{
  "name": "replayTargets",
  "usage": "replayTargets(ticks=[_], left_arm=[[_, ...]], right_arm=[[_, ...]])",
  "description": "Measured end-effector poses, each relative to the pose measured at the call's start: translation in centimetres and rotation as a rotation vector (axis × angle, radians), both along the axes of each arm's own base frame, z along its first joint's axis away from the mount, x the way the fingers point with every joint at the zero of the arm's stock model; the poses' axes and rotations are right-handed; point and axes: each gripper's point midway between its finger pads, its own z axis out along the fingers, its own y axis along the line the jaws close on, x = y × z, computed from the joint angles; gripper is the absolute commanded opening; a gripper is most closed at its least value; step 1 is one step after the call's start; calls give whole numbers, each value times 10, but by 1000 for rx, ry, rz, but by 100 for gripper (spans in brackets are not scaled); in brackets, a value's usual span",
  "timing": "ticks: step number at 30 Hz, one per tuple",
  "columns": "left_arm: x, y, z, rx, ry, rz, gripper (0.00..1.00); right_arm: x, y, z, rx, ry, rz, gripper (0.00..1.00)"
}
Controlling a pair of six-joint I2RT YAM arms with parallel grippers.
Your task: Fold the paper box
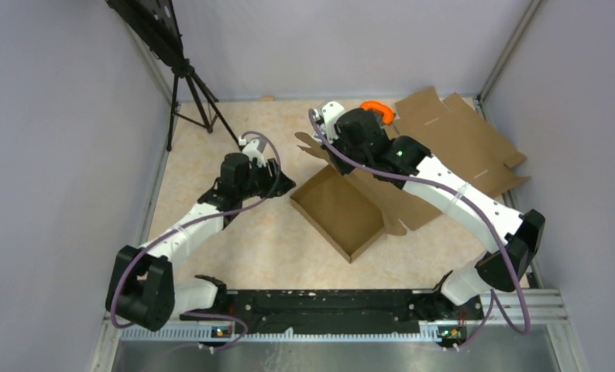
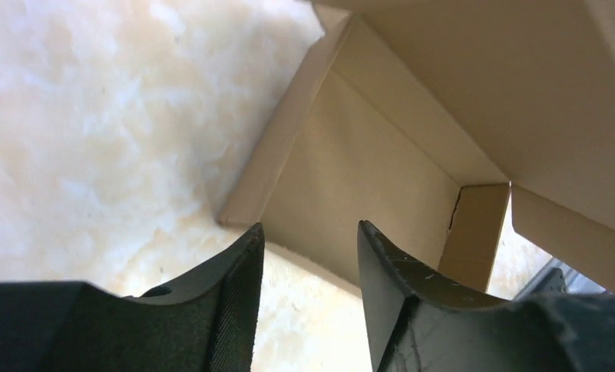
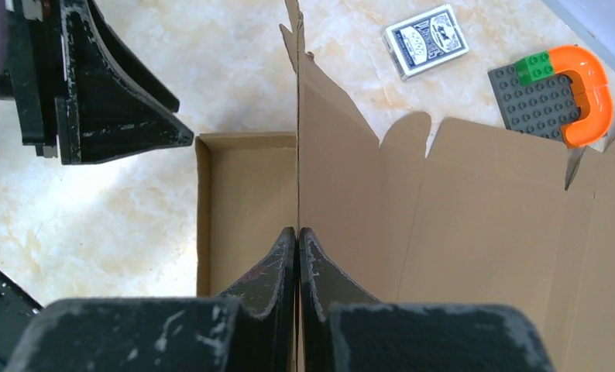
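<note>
The paper box (image 1: 339, 211) is a brown cardboard tray at the table's middle, with low walls up on its left sides and its wide lid panel (image 3: 475, 225) spread to the right. My right gripper (image 3: 298, 230) is shut on the top edge of an upright cardboard wall, seen edge-on, at the box's far side. My left gripper (image 2: 310, 229) hangs open just off the box's left corner (image 2: 235, 213). Nothing is between its fingers (image 2: 242, 271), and the box's outer wall (image 2: 351, 178) lies beyond the tips. In the top view the left gripper (image 1: 285, 184) sits beside that corner.
The box's flat lid panel (image 1: 459, 136) lies at the back right, partly under the right arm. A dark, white-edged card pack (image 3: 426, 40) and a grey stud plate with an orange piece (image 3: 556, 97) lie behind the box. A black tripod (image 1: 192, 101) stands at the back left.
</note>
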Motion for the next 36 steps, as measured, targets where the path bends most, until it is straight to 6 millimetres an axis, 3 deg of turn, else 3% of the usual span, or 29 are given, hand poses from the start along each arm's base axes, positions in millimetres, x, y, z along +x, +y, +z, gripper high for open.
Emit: replayTargets(ticks=[3, 5, 7, 14, 22, 26, 30, 36], left_arm=[[15, 0, 17, 27, -147, -28, 66], [25, -1, 29, 32, -235, -36, 86], [38, -2, 45, 31, -351, -42, 90], [74, -9, 74, 9, -658, -108, 84], [89, -25, 75, -85, -858, -344, 72], [91, -29, 85, -149, -895, -422, 67], [82, -38, 98, -186, -931, -508, 62], [70, -44, 94, -208, -904, -570, 62]], right_arm=[[0, -1, 1, -2, -1, -3, 0], [0, -2, 2, -6, 0, -4, 0], [0, -2, 2, -8, 3, -4, 0], [-1, -1, 0, -12, 11, 0, 0], [-2, -2, 0, -17, 17, 4, 0], [-2, -2, 0, -21, 16, 7, 0], [-2, -2, 0, -21, 15, 8, 0], [-2, -1, 0, -20, 16, 9, 0]])
